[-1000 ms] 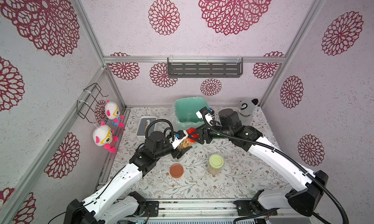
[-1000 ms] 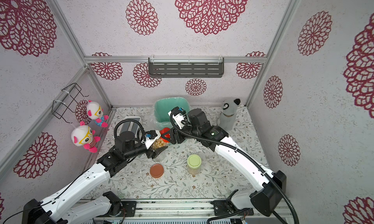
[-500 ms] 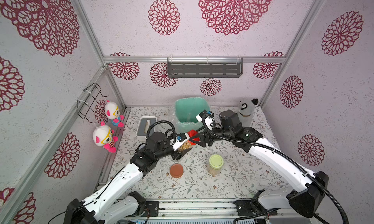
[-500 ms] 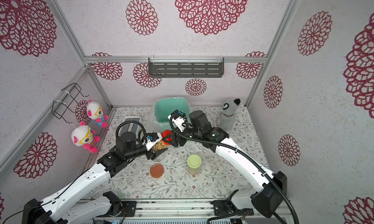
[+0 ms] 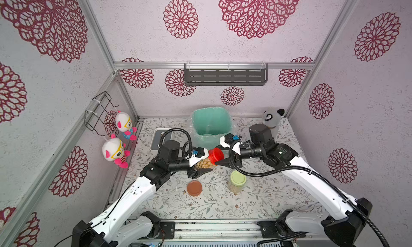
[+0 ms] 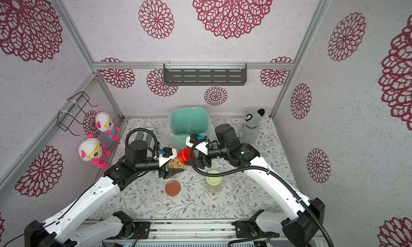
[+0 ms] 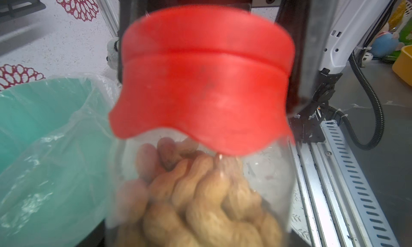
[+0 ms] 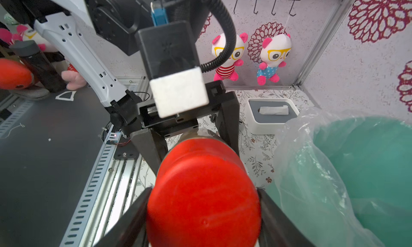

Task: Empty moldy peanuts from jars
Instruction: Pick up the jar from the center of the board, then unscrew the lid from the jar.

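Note:
A clear jar of moldy peanuts with a red lid is held tilted above the table, in front of the bin. My left gripper is shut on the jar's body. My right gripper faces it and is shut on the red lid, one dark finger on each side. Both top views show the two grippers meeting at this jar. A second jar with a pale green lid stands closed nearer the front, with peanuts inside. A brown lid lies to its left.
A mint-green bin lined with a clear plastic bag stands behind the grippers. A white and grey tissue box is at the back left, a panda-topped bottle at the back right. Two plush toys hang on the left wall.
My left jaws have tightened on the jar. The jar has shifted slightly toward the front. My right wrist has come forward while staying at the red lid.

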You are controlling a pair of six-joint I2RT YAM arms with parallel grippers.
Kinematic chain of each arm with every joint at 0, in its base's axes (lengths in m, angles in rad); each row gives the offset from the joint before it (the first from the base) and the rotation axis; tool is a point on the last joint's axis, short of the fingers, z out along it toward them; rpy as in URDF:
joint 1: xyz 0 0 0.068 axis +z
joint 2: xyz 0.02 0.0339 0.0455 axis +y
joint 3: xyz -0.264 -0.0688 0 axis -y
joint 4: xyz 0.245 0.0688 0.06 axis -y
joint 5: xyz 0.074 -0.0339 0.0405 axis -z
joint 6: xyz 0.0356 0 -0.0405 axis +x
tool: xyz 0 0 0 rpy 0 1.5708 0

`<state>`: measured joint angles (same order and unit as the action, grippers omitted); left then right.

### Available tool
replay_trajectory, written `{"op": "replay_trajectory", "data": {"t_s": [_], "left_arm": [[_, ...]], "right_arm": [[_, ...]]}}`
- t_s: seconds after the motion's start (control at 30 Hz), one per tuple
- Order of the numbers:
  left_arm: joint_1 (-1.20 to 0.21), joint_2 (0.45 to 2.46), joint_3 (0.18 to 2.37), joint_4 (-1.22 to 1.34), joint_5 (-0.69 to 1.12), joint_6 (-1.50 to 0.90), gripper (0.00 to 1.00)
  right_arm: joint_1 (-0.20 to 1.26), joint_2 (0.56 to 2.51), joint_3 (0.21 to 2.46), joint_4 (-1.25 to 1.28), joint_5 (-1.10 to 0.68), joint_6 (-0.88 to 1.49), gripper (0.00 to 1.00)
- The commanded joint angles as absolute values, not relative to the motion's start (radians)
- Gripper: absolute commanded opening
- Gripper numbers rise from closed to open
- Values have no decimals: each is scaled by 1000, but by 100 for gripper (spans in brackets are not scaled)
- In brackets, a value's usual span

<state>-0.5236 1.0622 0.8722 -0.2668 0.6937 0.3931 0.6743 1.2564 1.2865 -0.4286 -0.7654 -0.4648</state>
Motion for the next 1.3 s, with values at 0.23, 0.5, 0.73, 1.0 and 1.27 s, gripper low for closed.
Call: {"op": "replay_trajectory", "data": {"t_s": [0.23, 0.5, 0.73, 1.0, 1.27], "left_arm": [[-478, 1053, 913, -214, 678, 330, 0], [-479, 1026, 869, -124, 613, 301, 0], [-479, 1002, 841, -65, 521, 295, 0], [-479, 992, 839, -74, 496, 316, 0], [-479, 997, 842, -97, 490, 337, 0]], "right_arm": [[646, 1225, 1240, -319, -776, -329, 85], [647, 1213, 1249, -210, -763, -37, 99], [654, 1203, 1247, -149, -556, 307, 99], [709, 1193, 1225, -100, -384, 461, 99], [751, 1234, 1252, -87, -373, 483, 99]]}}
